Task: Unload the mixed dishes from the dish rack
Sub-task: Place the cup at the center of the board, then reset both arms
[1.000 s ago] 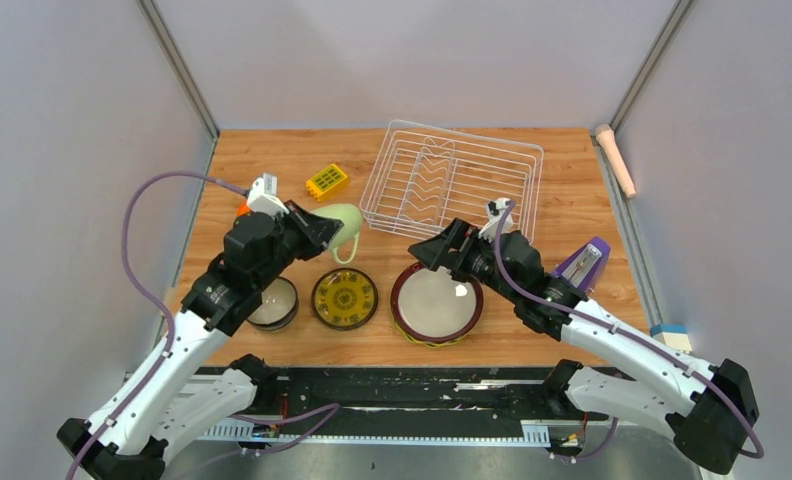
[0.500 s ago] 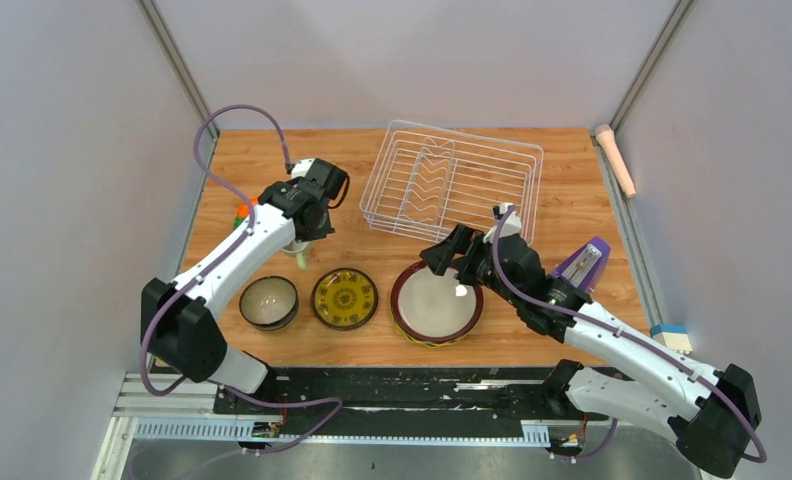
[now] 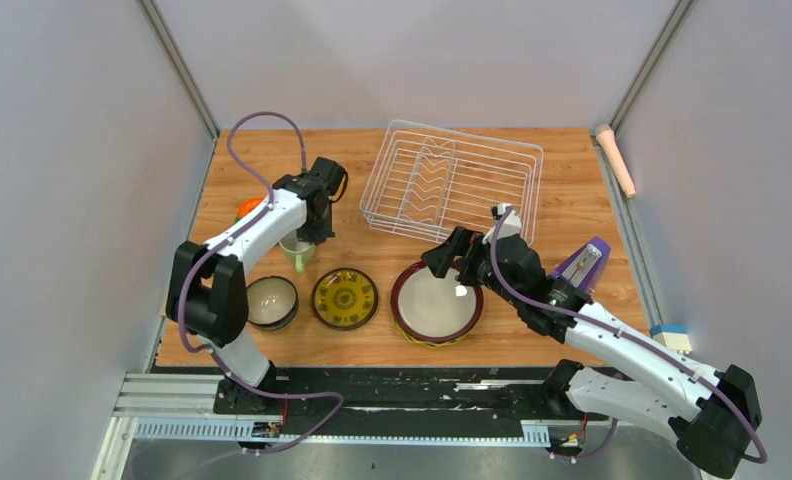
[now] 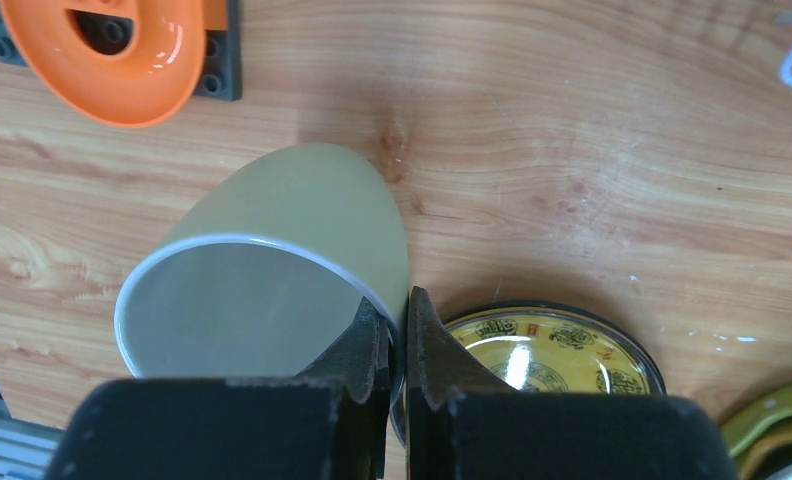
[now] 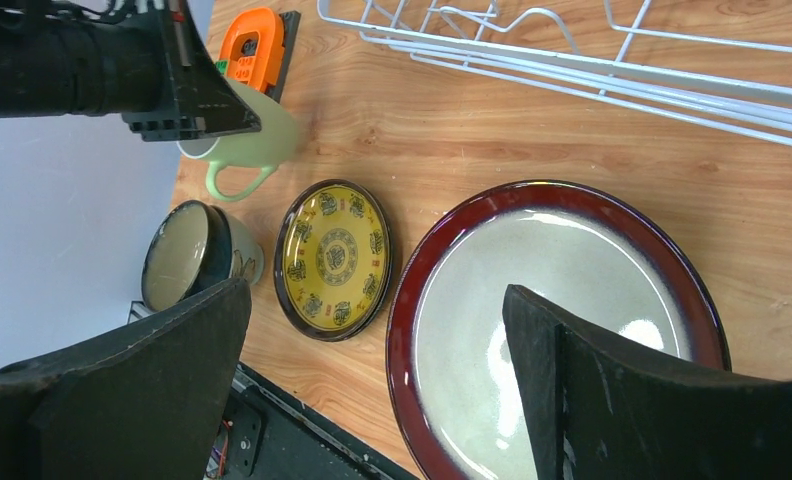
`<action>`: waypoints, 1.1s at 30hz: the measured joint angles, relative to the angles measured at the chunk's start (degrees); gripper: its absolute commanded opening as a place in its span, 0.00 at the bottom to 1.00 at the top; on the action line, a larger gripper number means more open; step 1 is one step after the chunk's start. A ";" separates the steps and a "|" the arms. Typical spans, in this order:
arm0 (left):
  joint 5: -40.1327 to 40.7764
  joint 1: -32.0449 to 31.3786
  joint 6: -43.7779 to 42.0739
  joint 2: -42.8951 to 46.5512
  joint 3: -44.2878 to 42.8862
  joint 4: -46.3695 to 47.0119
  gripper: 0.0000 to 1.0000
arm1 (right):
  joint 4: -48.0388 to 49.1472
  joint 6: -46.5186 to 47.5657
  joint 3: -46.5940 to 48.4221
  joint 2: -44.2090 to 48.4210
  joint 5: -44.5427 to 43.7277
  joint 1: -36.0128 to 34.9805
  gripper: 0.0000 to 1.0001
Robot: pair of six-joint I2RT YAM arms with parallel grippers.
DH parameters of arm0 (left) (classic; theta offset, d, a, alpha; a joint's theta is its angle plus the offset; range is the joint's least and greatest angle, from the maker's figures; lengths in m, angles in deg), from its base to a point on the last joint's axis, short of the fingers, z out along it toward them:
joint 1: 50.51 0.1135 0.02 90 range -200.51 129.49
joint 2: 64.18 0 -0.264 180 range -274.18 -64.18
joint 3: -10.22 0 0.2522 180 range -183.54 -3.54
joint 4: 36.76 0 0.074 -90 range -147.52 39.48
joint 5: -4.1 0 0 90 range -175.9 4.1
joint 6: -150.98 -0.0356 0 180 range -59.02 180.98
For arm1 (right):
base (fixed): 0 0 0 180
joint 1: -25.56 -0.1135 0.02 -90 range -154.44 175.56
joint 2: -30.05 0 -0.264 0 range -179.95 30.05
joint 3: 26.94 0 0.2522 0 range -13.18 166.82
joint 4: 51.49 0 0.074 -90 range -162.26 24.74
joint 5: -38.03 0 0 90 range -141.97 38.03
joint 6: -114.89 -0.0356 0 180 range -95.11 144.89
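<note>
Between pale walls [image 3: 72, 200] lies a wooden tabletop [image 3: 572, 200]. Left jaws clamp the mug [image 4: 312, 210]; right jaws gape above the maroon-rimmed plate [image 5: 532, 240].

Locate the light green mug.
In the top view the light green mug is left of centre, its rim pinched between the fingers of the left gripper, just behind the small black yellow-patterned plate.

Seen from overhead, the light green mug [image 3: 295, 252] is being largely covered by the left arm [image 3: 257, 225]. In the left wrist view, the small black yellow-patterned plate [image 4: 547, 350] is being cut off by the bottom edge, and the orange ring-shaped thing [image 4: 142, 80] by the top. In the right wrist view, the dish rack [image 5: 672, 90] is being cropped at the top, and the maroon-rimmed plate [image 5: 532, 240] is being partly blocked by a finger of the right pincer [image 5: 377, 290].
</note>
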 measured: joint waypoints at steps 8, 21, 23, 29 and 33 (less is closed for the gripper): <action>-0.96 0.00 -0.24 -3.41 0.00 0.24 0.02 | 0.02 0.55 -0.22 0.48 0.04 0.00 1.00; -1.16 0.04 0.09 -3.10 2.25 2.97 0.39 | 0.04 0.63 -0.28 0.66 0.04 0.00 1.00; -1.01 0.04 0.09 -2.91 2.40 2.97 0.52 | 0.02 0.59 -0.61 1.14 0.00 0.00 1.00; -0.55 0.15 0.46 1.53 2.91 2.78 0.82 | -0.04 0.17 -0.92 2.64 -0.24 0.00 1.00; -0.48 0.15 0.81 8.11 2.75 2.40 0.99 | -0.13 -0.07 -0.92 2.99 -0.63 0.00 1.00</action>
